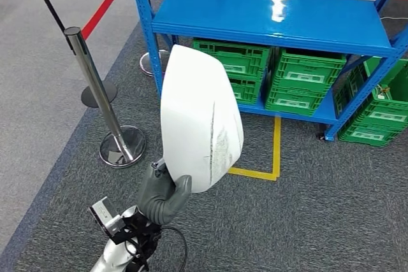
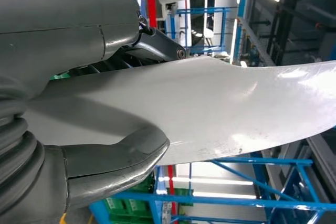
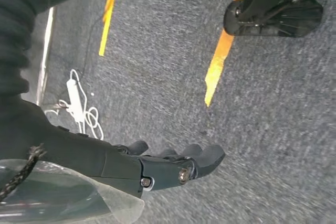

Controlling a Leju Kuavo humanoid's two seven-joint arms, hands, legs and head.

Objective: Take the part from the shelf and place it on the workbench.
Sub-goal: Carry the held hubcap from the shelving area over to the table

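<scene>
- Step in hand, as I judge it: the carry; the part (image 1: 199, 116) is off the shelf (image 1: 269, 17) and held in my left hand (image 1: 161, 197); the placing on the workbench is not yet done, and I see no workbench in any view.
- Left hand: clamped on the part's lower edge; in the left wrist view the thick grey thumb (image 2: 115, 163) lies across one face and the darker fingers (image 2: 158, 45) press the opposite face, so the panel is pinched between them.
- Right hand (image 3: 166, 163): hanging over grey carpet (image 3: 277, 129); the fingers lie extended and close alongside one another, gripping nothing; I cannot tell with confidence whether to call it apart or together.
- Position of the part: raised upright in front of me, above the carpet, well apart from the shelf's blue board and from the green crates (image 1: 303, 81) on the lower level; a barrier post (image 1: 96, 87) stands to my left.
- Appearance of the part: a white, thin, curved shell with rounded corners, smooth and glossy; dark scuff marks and a fine dark line run down the face toward its right edge (image 1: 218, 144); the wrist view shows a gentle bow along its length and small specks on the surface.
- Next move, in my judgement: turn away from the shelf, find the workbench, and keep the pinch firm; the grip sits on one edge only, so the broad panel may lever or slip if I swing it quickly; lower it flat before releasing.
</scene>
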